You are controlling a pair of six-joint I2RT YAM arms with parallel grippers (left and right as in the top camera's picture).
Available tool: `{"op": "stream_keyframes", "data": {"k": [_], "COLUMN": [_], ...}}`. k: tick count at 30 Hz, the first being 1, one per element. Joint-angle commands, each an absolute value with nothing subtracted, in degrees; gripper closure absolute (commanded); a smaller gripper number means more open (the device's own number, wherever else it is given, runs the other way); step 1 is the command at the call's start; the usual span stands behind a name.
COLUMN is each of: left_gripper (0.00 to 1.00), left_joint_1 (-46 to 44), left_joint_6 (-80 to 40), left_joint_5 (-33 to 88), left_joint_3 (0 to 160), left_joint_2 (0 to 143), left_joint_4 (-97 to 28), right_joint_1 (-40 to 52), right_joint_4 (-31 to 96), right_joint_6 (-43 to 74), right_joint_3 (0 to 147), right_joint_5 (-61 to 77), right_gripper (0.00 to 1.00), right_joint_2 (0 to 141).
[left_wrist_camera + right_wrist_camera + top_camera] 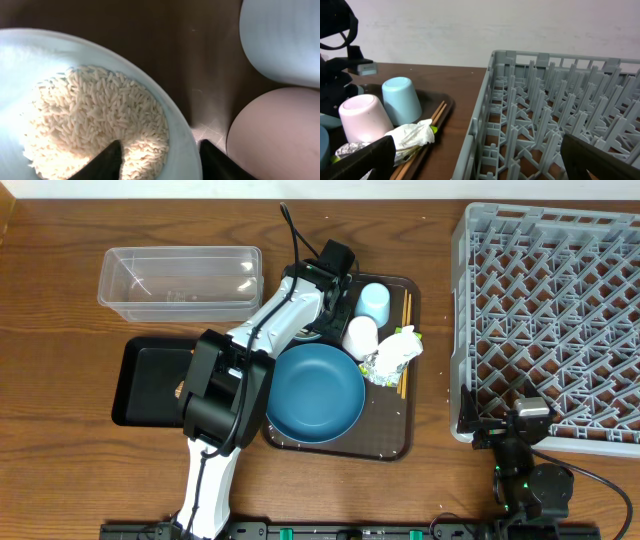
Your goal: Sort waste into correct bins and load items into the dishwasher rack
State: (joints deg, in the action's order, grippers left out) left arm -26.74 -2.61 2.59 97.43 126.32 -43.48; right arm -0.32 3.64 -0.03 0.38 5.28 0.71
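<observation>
- White rice grains [95, 125] lie heaped in a small pale blue round bowl [30, 55]. The bowl stands at the far left of a large dark brown serving tray [395, 442]. In the overhead view the left arm hides most of it.
- Left fingers [107, 162] are spread and straddle the bowl's rim, one tip inside over the rice, the other outside over the tray. Contact with the rim: cannot tell.
- White cup [360, 335] and pale blue cup [374, 302], both upside down, stand just right of the bowl.
- Large dark blue round bowl [315, 392] sits on the tray's near side.
- Crumpled white-silver-green wrapper [392, 355] lies against the white cup and over thin wooden chopsticks [405, 310].
- Clear rectangular plastic tub [180, 280] and shallow black rectangular tray [140, 380] sit on the bench [60, 300], left of the serving tray.
- Large grey plastic lattice rack [560, 310] stands at the right. Right fingers [355, 160] are spread wide, well above the bench at its near-left corner.
</observation>
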Motion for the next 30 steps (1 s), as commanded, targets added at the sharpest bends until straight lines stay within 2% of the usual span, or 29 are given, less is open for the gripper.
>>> {"op": "stream_keyframes", "data": {"k": [1,6,9,13,23,30], "left_gripper": [0.61,0.62,0.68,0.71,0.93,0.94], "left_joint_1": [-26.5,-26.5,-26.5,-26.5,-26.5,-26.6], "left_joint_6": [-1.9,-1.9,-2.0,-2.0,-2.0,-2.0], "left_joint_5": [1.6,1.6,1.6,1.6,1.7,1.7], "left_joint_3": [97.7,97.7,97.7,97.7,97.7,97.8], "left_joint_2": [126.9,126.9,126.9,126.9,126.9,126.8], "left_joint_4": [-43.5,-43.5,-43.5,-43.5,-43.4,-43.4], "right_joint_1": [-0.7,-0.7,-0.7,-0.7,-0.7,-0.7], "right_joint_4": [3.9,3.9,3.9,3.9,3.9,3.9], "right_joint_6": [0.6,0.6,0.6,0.6,0.6,0.6], "right_joint_3": [0.3,0.3,0.3,0.3,0.3,0.3], "right_joint_5": [4.9,4.9,4.9,4.9,4.9,4.9], "right_gripper": [0.01,0.01,0.01,0.01,0.01,0.01], "right_joint_2": [0.4,0.4,0.4,0.4,0.4,0.4]}}
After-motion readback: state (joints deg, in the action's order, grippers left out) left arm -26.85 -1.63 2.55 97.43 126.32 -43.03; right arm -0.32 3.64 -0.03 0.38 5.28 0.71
